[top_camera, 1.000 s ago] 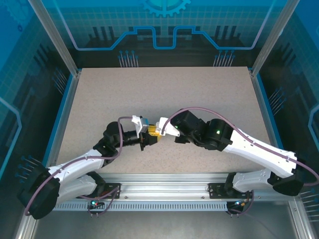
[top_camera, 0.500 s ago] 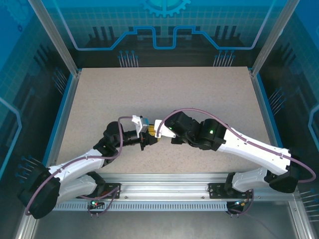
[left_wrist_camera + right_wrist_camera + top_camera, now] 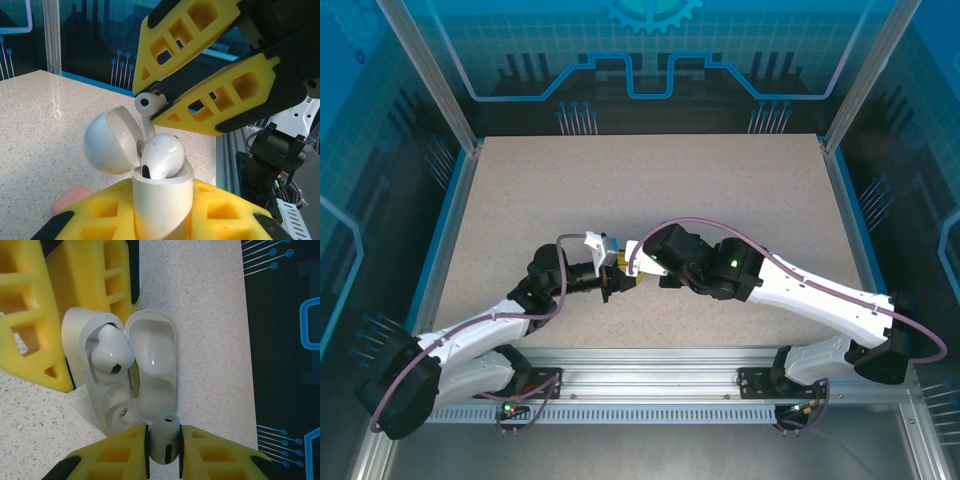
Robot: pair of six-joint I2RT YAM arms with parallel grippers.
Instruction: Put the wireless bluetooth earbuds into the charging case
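White earbud point(image 3: 149, 102): pinched by its head in your closed right tool point(image 3: 164, 436), stem pointing into the free socket of the open case point(image 3: 162, 192). The closed left tool point(image 3: 162, 222) grips that case upright, with a second earbud point(image 3: 161, 152) seated. Line the stem up with the socket and lower it straight, clear of the lid; socket depth is hidden, and the pink item point(image 3: 72, 197) on the bench point(image 3: 40, 115) is cut off.

So in the top view both grippers meet just left of frame center: left gripper point(image 3: 616, 271) on the left, right gripper point(image 3: 632, 262) right up against it. In the left wrist view, the charging case point(image 3: 162, 200) sits between the left jaws at bottom center. Its lid point(image 3: 107, 142) is flipped open to the left. There's one earbud point(image 3: 162, 152) in the case and a second earbud point(image 3: 148, 102) just above it, between the right jaws.
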